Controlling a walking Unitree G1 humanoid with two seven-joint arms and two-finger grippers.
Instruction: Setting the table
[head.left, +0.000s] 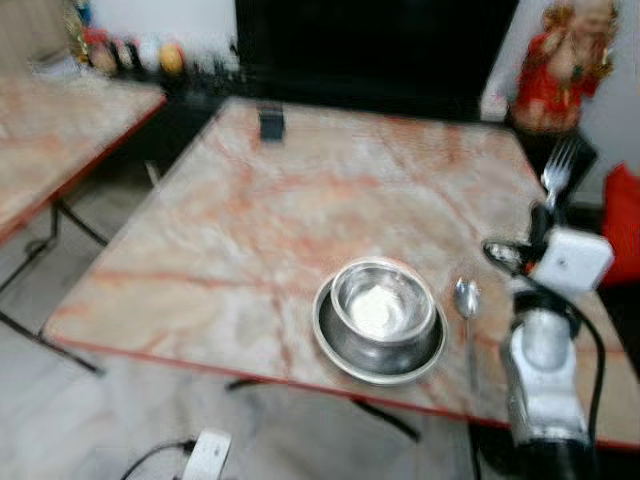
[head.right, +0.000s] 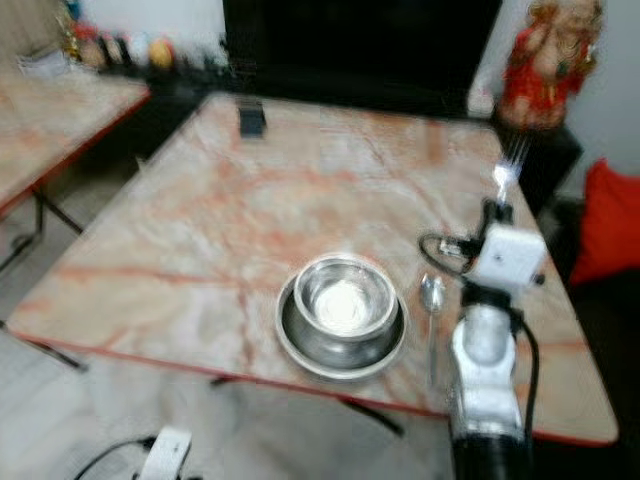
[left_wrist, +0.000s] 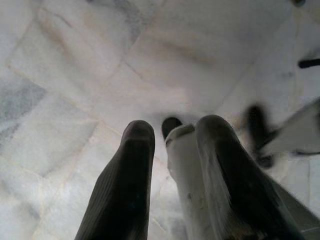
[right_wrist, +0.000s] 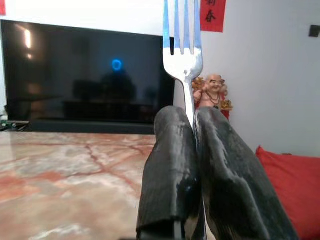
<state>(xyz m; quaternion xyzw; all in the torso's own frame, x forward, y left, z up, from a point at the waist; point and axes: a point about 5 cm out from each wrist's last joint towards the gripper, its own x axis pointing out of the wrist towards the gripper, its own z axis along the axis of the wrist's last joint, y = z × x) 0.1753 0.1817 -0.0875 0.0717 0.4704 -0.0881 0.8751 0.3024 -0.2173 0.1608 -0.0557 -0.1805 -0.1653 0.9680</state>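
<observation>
While the red wall sign (right_wrist: 213, 15) bears characters too blurred to read, right end effector (right_wrist: 195, 125) pinches a fork (right_wrist: 182, 45), tines up, above bench (head.left: 250, 220) edge. Spoon (head.left: 467, 300) lies just beside bowl (head.left: 382, 310) on plate (head.left: 340, 345). Figurine (head.left: 560, 65) & TV (right_wrist: 85, 75) behind. Left end effector (left_wrist: 172, 145) grips nothing over floor.

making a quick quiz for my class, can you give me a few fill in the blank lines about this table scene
1. The right gripper holds a ____ with its tines pointing up.
2. The steel bowl sits on a steel ____.
3. The spoon lies on the table on the bowl's ____ side, by the robot's own sides.

Missing words: fork; plate; right
</observation>
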